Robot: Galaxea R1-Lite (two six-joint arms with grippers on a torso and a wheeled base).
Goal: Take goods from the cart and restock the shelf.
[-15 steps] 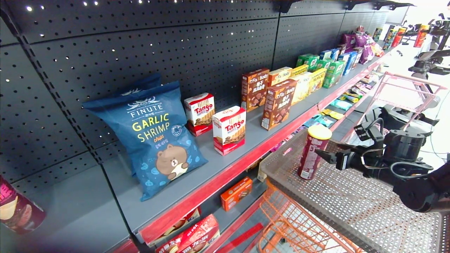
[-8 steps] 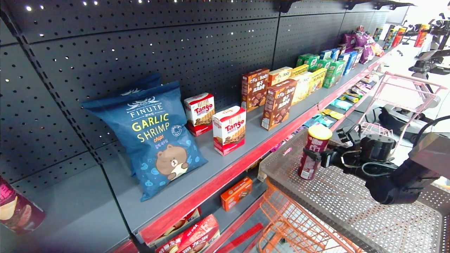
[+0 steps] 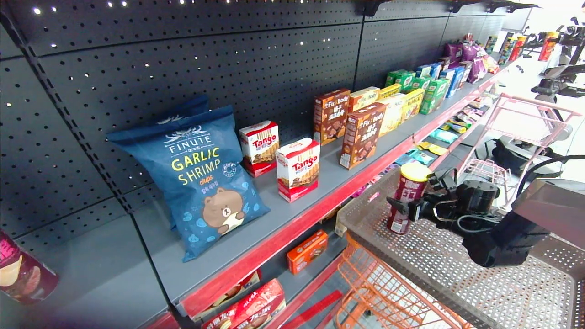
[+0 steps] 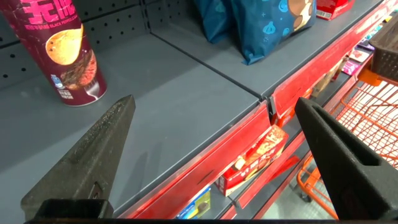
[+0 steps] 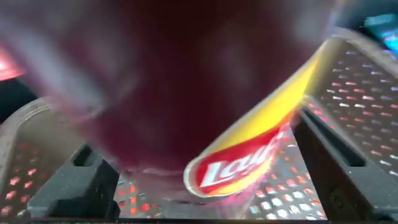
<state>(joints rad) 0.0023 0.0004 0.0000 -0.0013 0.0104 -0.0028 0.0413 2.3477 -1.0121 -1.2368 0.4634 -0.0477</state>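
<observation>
A dark red chips can (image 3: 412, 182) with a yellow lid stands upright on the cart's perforated top tray (image 3: 457, 267). My right gripper (image 3: 402, 204) is at mid-height of the can, open, with one finger on each side of it. In the right wrist view the can (image 5: 205, 93) sits close between the spread fingers (image 5: 81, 186). My left gripper (image 4: 211, 162) hangs open over the grey shelf board (image 4: 186, 106), holding nothing. A second chips can (image 4: 62, 50) stands on that board beyond it, at the near left of the shelf in the head view (image 3: 20, 274).
On the shelf (image 3: 297, 210) stand a blue chips bag (image 3: 201, 178), two red-white wafer boxes (image 3: 297, 168), brown boxes (image 3: 361, 135) and more boxes farther along. An orange wire basket (image 3: 388, 297) sits under the tray. A pink cart (image 3: 525, 123) stands behind.
My right arm has moved left toward the can on the tray; its fingers, short of the can before, now sit on either side of it. The can has not moved.
</observation>
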